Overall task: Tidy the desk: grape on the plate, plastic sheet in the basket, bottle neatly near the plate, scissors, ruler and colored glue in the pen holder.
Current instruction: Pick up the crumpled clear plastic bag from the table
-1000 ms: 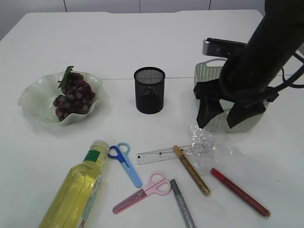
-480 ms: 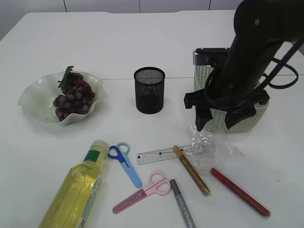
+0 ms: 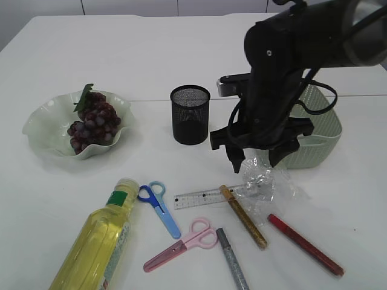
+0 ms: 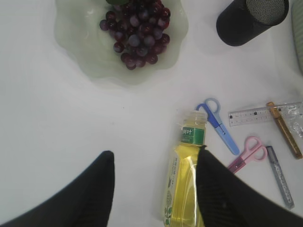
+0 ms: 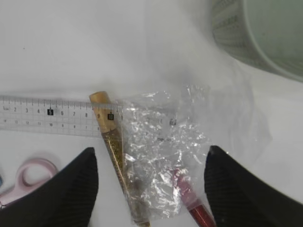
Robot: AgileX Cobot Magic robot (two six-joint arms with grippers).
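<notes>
Crumpled clear plastic sheet (image 5: 158,156) lies on white bench (image 3: 181,48) just beside pale green basket (image 3: 314,130), draped over gold glitter glue tube (image 5: 116,163), red glue tube (image 5: 191,205) and clear ruler's (image 5: 47,118) end. Right pincer (image 3: 257,160) above it, spread, empty. Rec: pinch the raised crinkle only, lift straight so glue tubes don't drag. Left pincer (image 4: 154,189) spread, idle over yellow bottle (image 4: 182,189).

Open pincer (image 4: 154,163) above bottle (image 4: 184,182)

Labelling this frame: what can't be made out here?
- Yellow plastic bottle: base cut off by the bottom edge, exterior and left wrist views.
- Green perforated basket: interior hidden by the right arm, exterior view.
- Black mesh pen holder: contents too dark.
- Clear ruler: right end under crumpled plastic sheet.
</notes>
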